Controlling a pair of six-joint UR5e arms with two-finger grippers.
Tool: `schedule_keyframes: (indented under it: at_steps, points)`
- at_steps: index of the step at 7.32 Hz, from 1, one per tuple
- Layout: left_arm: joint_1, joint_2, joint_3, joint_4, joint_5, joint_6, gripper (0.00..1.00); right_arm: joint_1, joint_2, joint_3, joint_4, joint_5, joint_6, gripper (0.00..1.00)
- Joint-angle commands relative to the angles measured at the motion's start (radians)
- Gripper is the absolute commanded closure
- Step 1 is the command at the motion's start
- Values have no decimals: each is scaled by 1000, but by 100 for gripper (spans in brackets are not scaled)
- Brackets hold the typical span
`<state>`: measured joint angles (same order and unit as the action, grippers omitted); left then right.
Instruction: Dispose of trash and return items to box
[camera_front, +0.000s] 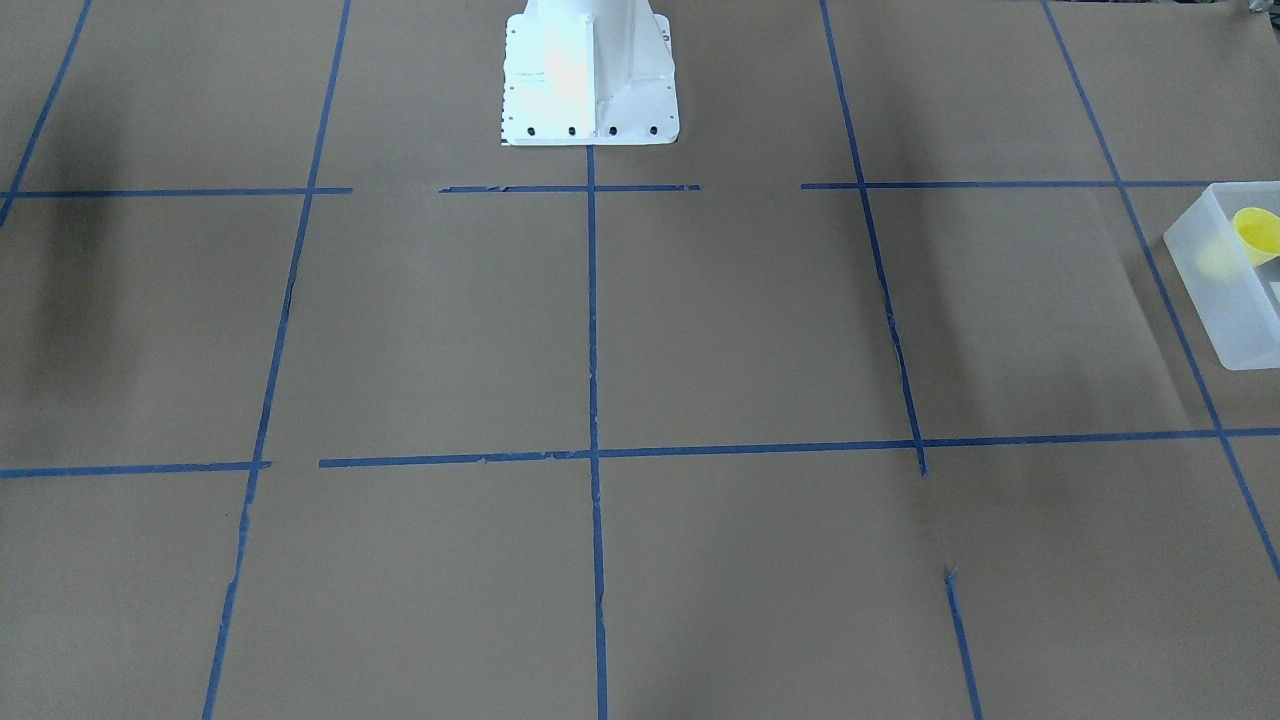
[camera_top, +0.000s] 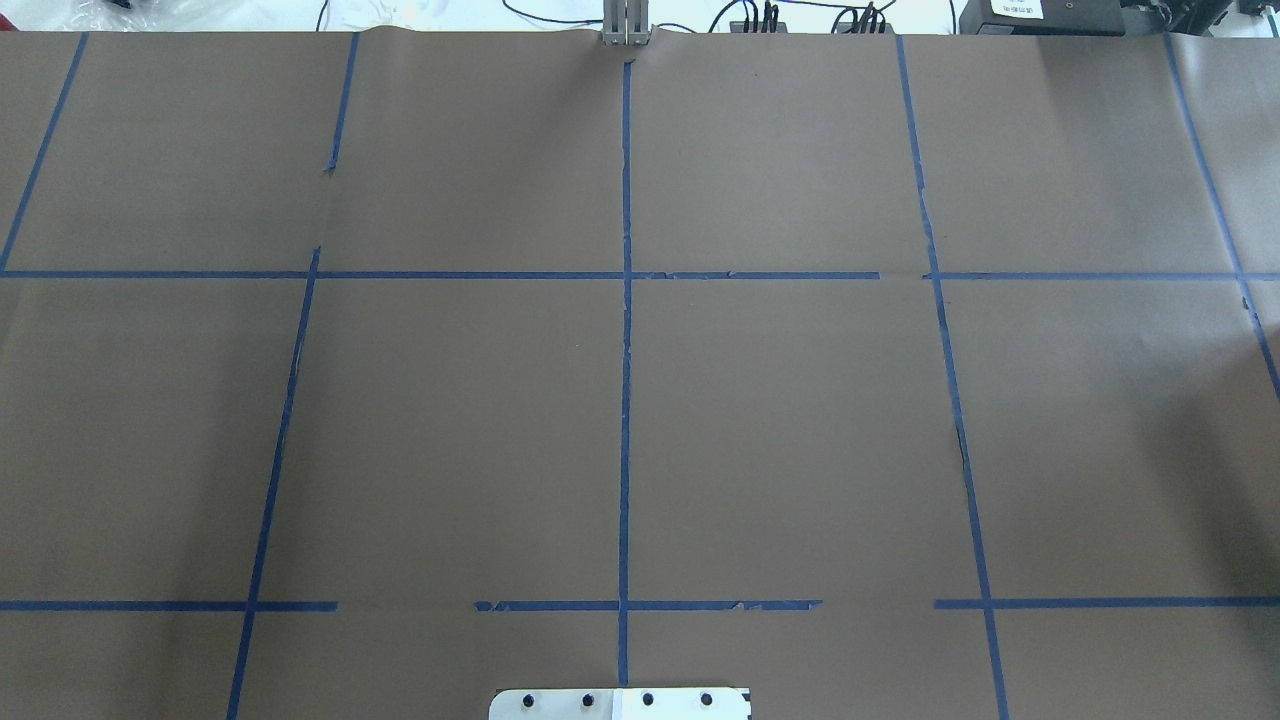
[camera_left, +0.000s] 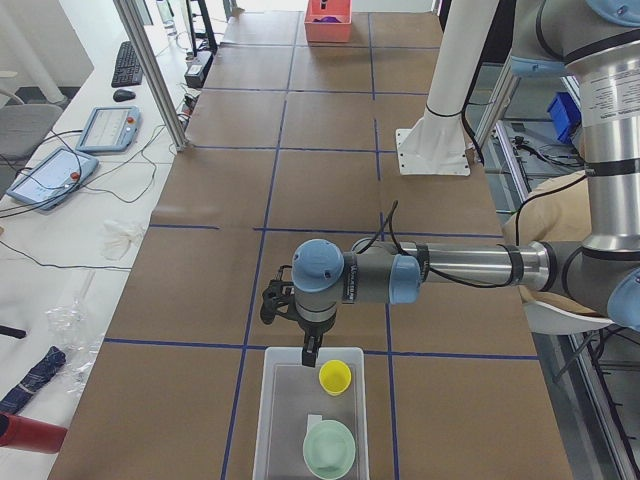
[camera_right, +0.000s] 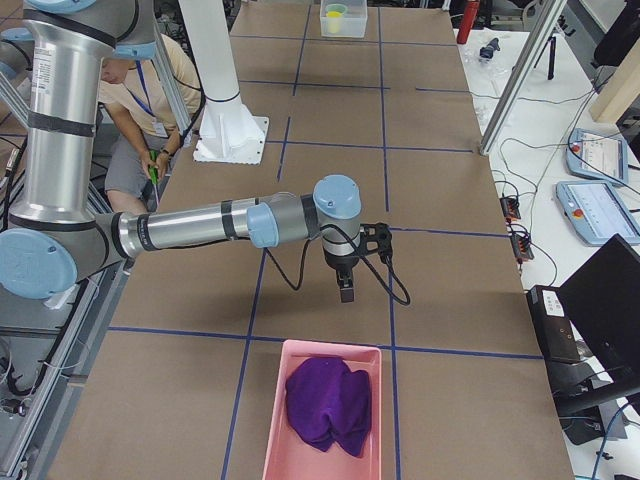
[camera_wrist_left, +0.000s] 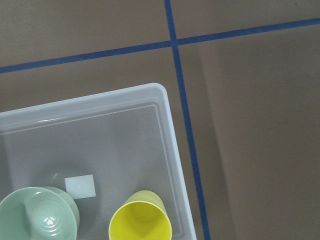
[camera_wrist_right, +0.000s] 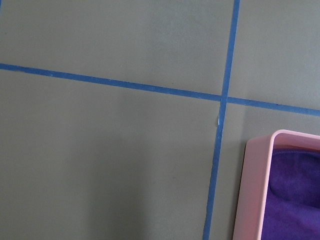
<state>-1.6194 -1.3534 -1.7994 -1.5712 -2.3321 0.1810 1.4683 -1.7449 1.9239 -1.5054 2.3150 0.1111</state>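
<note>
The frosted white box (camera_left: 283, 425) stands at the table's end on my left. The yellow cup (camera_left: 335, 377) stands upright in it, with a pale green bowl (camera_left: 329, 448) beside it. The left wrist view shows the box (camera_wrist_left: 167, 125), the cup (camera_wrist_left: 140, 226) and the bowl (camera_wrist_left: 39, 216) from above. The front view catches the box (camera_front: 1215, 310) and the cup (camera_front: 1258, 232) at its right edge. My left gripper (camera_left: 308, 358) hangs just above the box's far rim, beside the cup; I cannot tell if it is open or shut. My right gripper (camera_right: 346, 292) hangs over the table near the pink bin; I cannot tell its state either.
A pink bin (camera_right: 280, 420) holding a purple cloth (camera_right: 328, 402) sits at the table's right end; it also shows in the right wrist view (camera_wrist_right: 256, 185). The white robot pedestal (camera_front: 590, 90) stands at the table's back middle. A person (camera_right: 150, 100) sits behind the robot.
</note>
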Motion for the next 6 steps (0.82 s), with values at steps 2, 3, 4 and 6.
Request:
schedule_keyframes:
  at_steps: [2, 3, 4, 6]
  points:
    - [-8, 8, -9, -1, 20, 0, 0, 0, -5, -3, 2, -2, 2, 0]
    - [-10, 8, -15, -1, 19, 0, 0, 0, -7, -3, 2, -2, 1, 0]
    - [-10, 10, -15, -1, 16, 2, 0, 1, -10, -6, 2, 0, -7, 0]
    - [-10, 11, -23, -1, 16, 2, 0, 1, -47, -3, 7, 0, -16, 0]
